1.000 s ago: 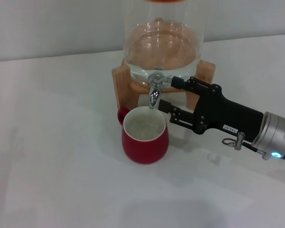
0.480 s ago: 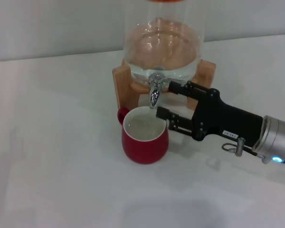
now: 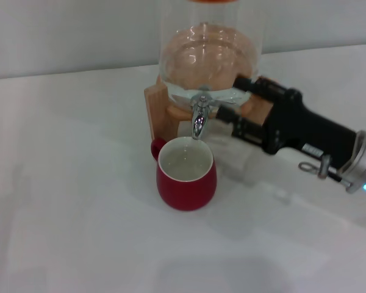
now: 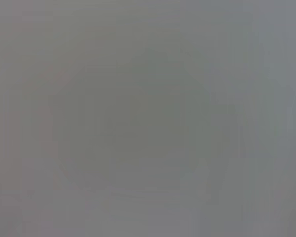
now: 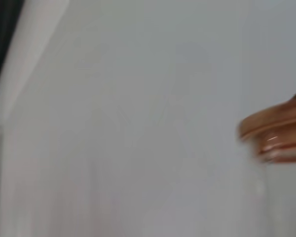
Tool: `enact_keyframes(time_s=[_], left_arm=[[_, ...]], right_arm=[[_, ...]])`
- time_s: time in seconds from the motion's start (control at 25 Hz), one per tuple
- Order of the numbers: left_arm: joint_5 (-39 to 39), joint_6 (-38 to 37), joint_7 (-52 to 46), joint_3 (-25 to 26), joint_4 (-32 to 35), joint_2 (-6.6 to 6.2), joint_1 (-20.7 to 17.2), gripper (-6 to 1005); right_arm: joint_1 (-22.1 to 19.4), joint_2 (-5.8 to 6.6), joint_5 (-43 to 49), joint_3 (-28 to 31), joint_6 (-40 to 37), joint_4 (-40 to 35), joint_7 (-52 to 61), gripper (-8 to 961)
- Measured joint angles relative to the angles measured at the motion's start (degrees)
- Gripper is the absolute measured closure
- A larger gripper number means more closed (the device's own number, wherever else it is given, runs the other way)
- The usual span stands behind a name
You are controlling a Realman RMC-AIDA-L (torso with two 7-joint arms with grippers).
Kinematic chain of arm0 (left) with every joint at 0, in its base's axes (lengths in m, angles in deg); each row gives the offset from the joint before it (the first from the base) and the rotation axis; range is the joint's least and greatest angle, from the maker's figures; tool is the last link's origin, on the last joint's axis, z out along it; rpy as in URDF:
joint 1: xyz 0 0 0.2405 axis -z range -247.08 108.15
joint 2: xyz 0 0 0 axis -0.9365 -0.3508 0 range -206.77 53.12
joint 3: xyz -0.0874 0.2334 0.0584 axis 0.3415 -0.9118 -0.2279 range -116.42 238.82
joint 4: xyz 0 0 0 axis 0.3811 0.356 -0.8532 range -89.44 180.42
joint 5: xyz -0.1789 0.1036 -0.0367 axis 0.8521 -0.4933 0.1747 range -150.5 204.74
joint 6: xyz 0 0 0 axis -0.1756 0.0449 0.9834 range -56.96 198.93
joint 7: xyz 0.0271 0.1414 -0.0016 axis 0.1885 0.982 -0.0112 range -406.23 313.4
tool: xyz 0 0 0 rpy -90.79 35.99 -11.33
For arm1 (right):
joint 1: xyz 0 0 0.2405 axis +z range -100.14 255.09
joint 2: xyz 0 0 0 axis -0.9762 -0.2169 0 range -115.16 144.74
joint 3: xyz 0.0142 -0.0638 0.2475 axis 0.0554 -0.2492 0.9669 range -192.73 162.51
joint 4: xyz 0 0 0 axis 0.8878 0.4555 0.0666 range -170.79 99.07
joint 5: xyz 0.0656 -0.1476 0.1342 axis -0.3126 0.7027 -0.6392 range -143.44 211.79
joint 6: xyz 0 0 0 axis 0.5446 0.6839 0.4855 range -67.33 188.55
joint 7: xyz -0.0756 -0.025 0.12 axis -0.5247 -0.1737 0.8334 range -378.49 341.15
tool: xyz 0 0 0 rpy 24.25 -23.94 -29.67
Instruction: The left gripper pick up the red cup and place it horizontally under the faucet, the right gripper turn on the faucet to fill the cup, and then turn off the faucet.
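Light: bright, even, soft, from above.
Shadows: faint grey patches on the white worktop beside the red cup and under the right tool.
Glare: small highlights on the chrome faucet and glass dispenser.
Head view: slightly soft.
Left wrist view: blank grey haze, nothing resolved.
Right wrist view: heavily smeared; orange-brown lid streaked.

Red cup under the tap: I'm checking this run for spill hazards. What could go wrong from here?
The right gripper, open, draws back from the faucet, up and to the right; a misjudged push could miss the lever or shove the wooden stand. The red cup stands free, spout over its far rim, so a slight shift of the stand might send water outside it. The left gripper is out of view.
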Motion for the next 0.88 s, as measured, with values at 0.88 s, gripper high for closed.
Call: enact_keyframes(time_s=[0.88], left_arm=[[1.7,0.0,0.0,0.6,-0.1,-0.05,0.0,465]], right_arm=[[0.7,1.23,0.2,17.3,9.0,-0.2,-0.9,235]])
